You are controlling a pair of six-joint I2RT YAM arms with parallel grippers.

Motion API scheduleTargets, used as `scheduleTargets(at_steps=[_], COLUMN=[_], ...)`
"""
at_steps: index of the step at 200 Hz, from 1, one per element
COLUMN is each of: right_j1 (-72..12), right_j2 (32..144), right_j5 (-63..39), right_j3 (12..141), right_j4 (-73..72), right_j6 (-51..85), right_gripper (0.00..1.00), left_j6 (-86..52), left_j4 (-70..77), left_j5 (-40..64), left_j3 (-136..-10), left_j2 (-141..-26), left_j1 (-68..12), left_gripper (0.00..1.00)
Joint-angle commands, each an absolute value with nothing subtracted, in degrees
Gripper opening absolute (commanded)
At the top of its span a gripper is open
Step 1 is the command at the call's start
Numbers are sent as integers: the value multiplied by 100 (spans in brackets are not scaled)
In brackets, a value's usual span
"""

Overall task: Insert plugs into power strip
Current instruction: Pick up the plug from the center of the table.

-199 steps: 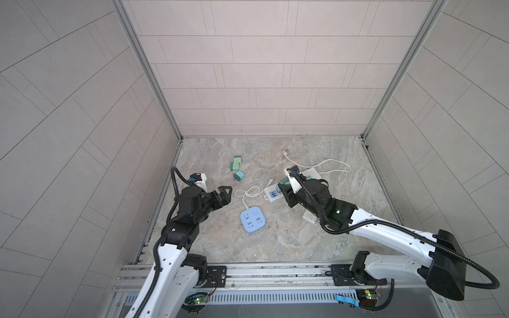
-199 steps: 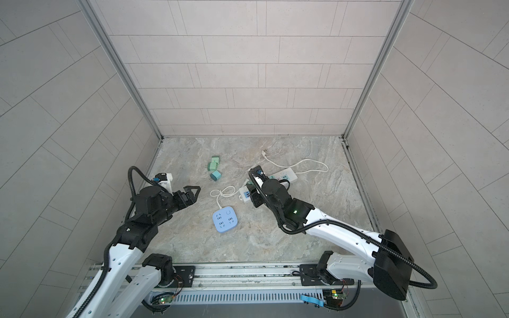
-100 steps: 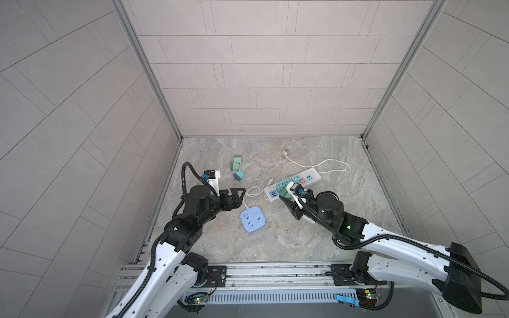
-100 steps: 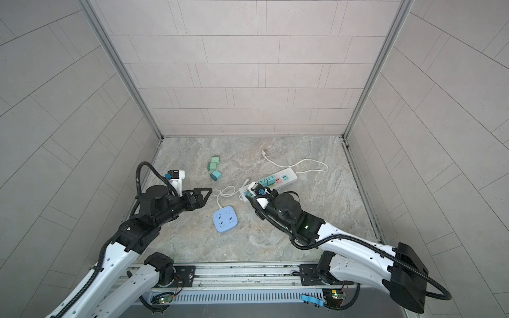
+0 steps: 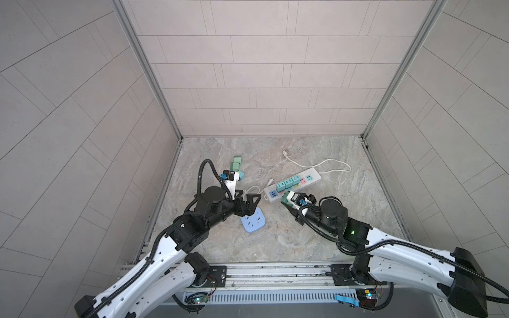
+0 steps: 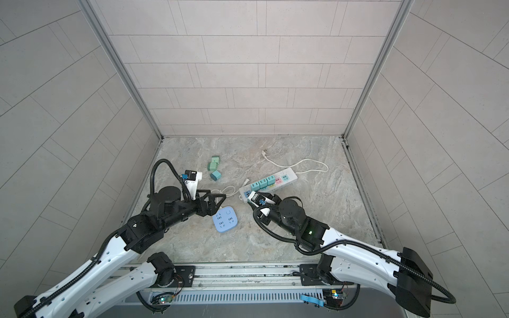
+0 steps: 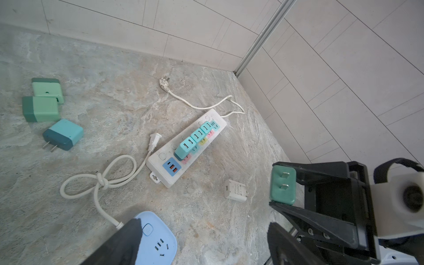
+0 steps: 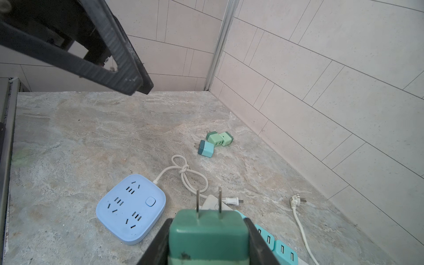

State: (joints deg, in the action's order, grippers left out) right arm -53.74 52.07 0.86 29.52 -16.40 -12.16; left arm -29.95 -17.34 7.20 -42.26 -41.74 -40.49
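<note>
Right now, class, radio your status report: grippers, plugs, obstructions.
Right gripper shut on teal plug. Left gripper open, empty. Three plugs seated in white strip. No obstruction.

Bright, even diffuse light; soft faint shadows; wide-angle bending at edges; near parts blurred in wrist views.

Both top views look down from high above the front edge and take in the whole grey marbled tabletop (image 5: 275, 242). The left wrist camera sits low and near, facing the far right corner over the long white plastic power strip (image 7: 157, 164). The right wrist camera faces the far left corner. Both wrist views share the rounded square pale blue socket block (image 8: 130, 208).
</note>
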Motion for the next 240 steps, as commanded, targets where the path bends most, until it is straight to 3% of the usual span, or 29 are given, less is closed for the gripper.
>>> scheduleTargets(at_steps=[1,109,152,199,240], right_j1=[-5412,-5661,-5704,-5722,-5728], right_j2=[5057,4854,4925,5035,5067], right_j5=[70,-307,-360,-411,-492], right_j3=[2920,2532,2589,2742,2830], right_j4=[-1795,-1688,-1660,-1763,-1902], right_j6=[-1362,-2994,-3472,-3796,-3806], right_gripper=[0,0,0,0,0], left_j6=[-2861,-2590,-2364,-2149,-2136], left_j4=[-1526,-1087,-1011,-1046,-970], left_j5=[589,1473,1997,1888,1836], left_j3=[-4430,-4711,-4807,-4789,-4743], left_j2=[-4239,-4905,-5240,-5532,-5634], left_j1=[-4219,-4932,-5123,-5354,-5432], left_gripper=[92,92,85,79,69])
